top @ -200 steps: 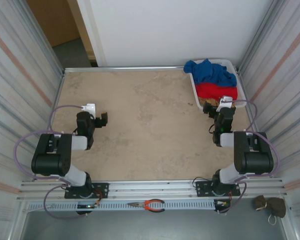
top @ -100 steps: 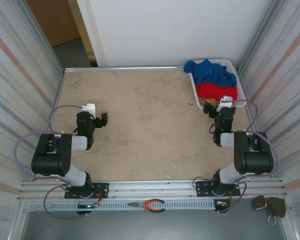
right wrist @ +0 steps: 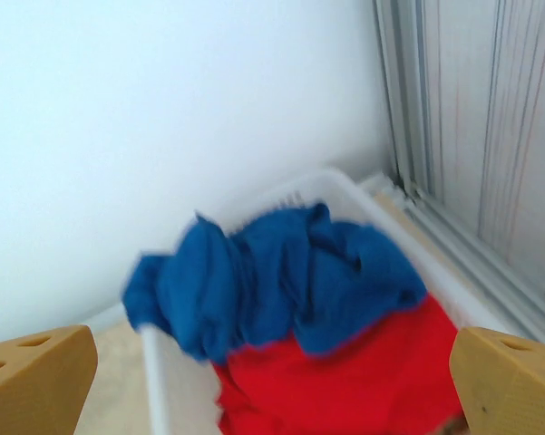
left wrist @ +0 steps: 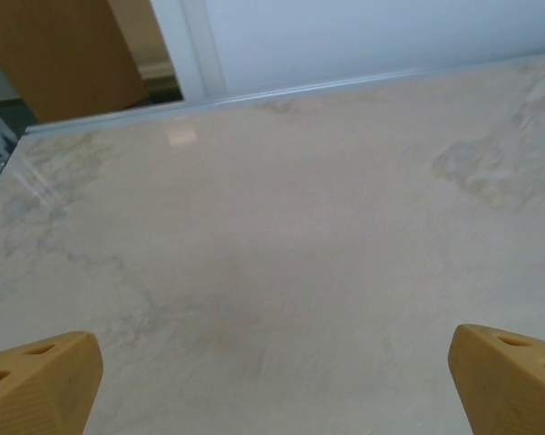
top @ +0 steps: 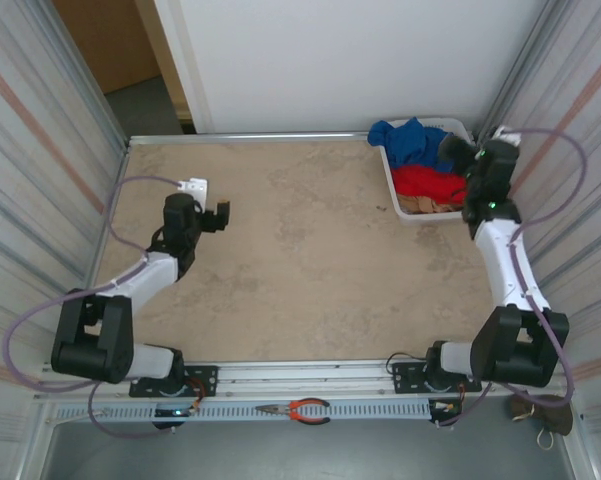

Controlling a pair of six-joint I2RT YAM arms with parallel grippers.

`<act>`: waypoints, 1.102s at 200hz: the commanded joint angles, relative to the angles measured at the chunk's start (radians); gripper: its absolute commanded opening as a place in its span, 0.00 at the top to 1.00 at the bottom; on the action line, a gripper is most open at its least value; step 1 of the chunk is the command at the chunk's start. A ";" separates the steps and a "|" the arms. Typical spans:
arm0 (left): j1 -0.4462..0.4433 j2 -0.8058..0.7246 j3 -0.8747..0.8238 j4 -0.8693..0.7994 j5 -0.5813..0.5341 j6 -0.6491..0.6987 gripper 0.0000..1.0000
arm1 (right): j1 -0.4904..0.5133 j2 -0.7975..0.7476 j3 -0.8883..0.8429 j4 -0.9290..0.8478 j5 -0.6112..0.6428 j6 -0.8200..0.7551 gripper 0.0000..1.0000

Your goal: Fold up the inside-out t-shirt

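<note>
The inside-out t-shirt (top: 412, 143) is a crumpled royal-blue heap at the far end of a white basket (top: 391, 180) in the table's far right corner. In the right wrist view the t-shirt (right wrist: 281, 276) drapes over the basket's rim (right wrist: 154, 381) and lies on top of a red garment (right wrist: 345, 385). My right gripper (top: 452, 152) hovers open over the basket, its fingers wide apart above the clothes, with nothing held (right wrist: 272, 381). My left gripper (top: 220, 217) hangs open over bare table at the left (left wrist: 272, 381).
Below the red garment (top: 428, 182) a tan cloth (top: 426, 206) fills the basket's near end. Pale striped curtain-like walls close in both sides and a white wall stands behind. Orange-handled pliers (top: 302, 409) lie on the front rail.
The right arm has stretched forward from its folded pose, so its gripper is now over the basket. The left arm has reached a little forward and to the right. Both grippers stay open.
</note>
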 commanded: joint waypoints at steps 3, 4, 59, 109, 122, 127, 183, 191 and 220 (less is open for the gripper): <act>-0.046 -0.048 0.135 -0.291 -0.009 -0.142 0.01 | -0.005 0.161 0.175 -0.336 -0.174 0.067 0.01; -0.049 -0.049 0.139 -0.297 -0.008 -0.145 0.01 | -0.004 0.168 0.184 -0.343 -0.176 0.066 0.01; -0.193 0.000 0.310 -0.430 0.027 -0.223 0.01 | 0.030 0.552 0.544 -0.542 -0.218 0.064 0.01; -0.213 0.074 0.340 -0.437 0.078 -0.265 0.01 | 0.113 0.819 0.811 -0.607 -0.173 0.027 0.05; -0.216 0.089 0.340 -0.436 0.085 -0.266 0.01 | 0.126 0.876 0.897 -0.646 -0.190 0.015 0.21; -0.217 0.094 0.341 -0.436 0.086 -0.266 0.01 | 0.127 0.898 0.933 -0.662 -0.202 0.009 0.32; -0.218 0.100 0.341 -0.431 0.091 -0.295 0.01 | 0.179 0.754 0.997 -0.690 -0.327 -0.050 1.00; -0.216 0.094 0.344 -0.430 0.089 -0.300 0.01 | 0.203 0.694 0.975 -0.675 -0.344 -0.058 1.00; -0.209 0.070 0.362 -0.454 0.065 -0.313 0.01 | 0.320 0.530 0.976 -0.670 -0.375 -0.084 1.00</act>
